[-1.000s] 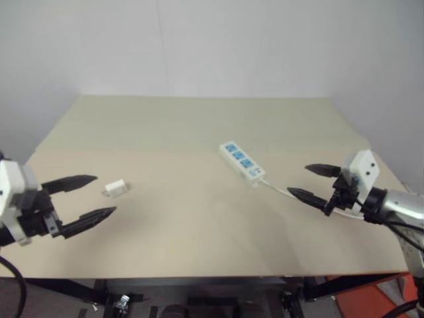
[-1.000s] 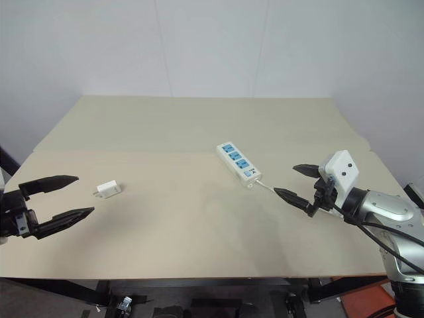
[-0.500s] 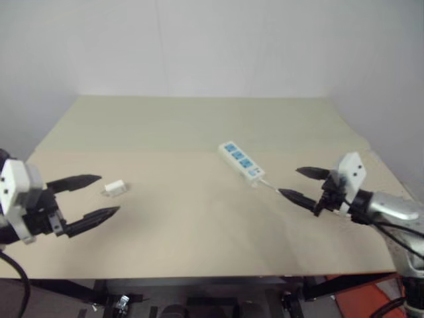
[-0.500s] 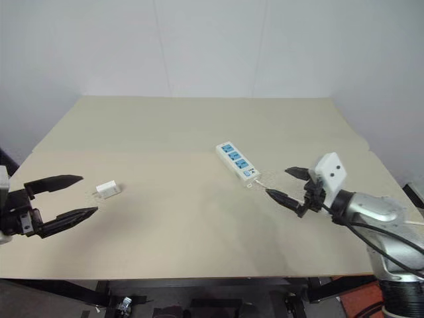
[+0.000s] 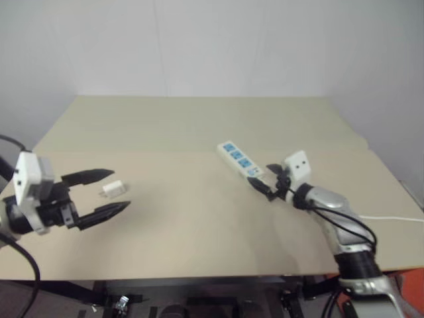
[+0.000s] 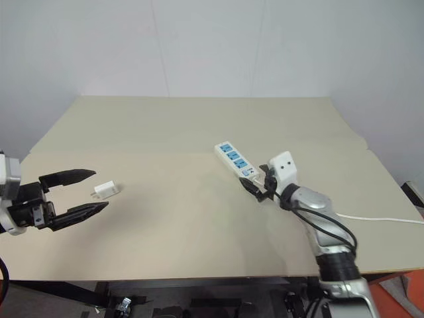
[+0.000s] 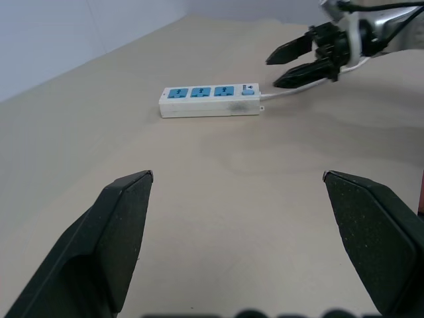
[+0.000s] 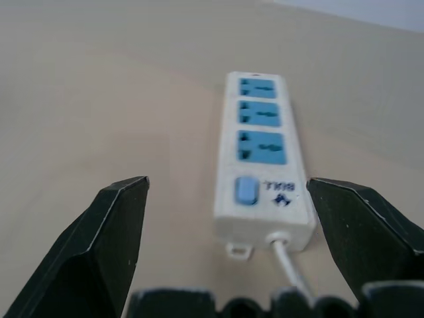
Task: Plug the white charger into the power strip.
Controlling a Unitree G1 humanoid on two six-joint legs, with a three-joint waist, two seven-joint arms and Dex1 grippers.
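Note:
The white charger [image 5: 114, 188] lies on the left part of the table. My left gripper [image 5: 122, 189] hovers open beside it, and the charger shows between the two fingertips from the head view; nothing is gripped. The power strip [image 5: 240, 159] lies flat near the table's middle, blue sockets up, its switch end and cord toward my right arm. My right gripper [image 5: 264, 179] is open just short of that switch end, its fingers standing on either side of the strip's [image 8: 263, 159] end. Looking along the left gripper [image 7: 236, 175], I see the strip [image 7: 211, 101] and the right gripper [image 7: 271, 73] beyond it.
The tan table [image 5: 199, 126] is bare apart from these things. The strip's white cord [image 5: 391, 217] runs off over the right edge. A white wall stands behind the table's far edge.
My right gripper has swung in from the right edge, forward and lower, up to the strip's switch end. The left gripper has hardly moved and stays open.

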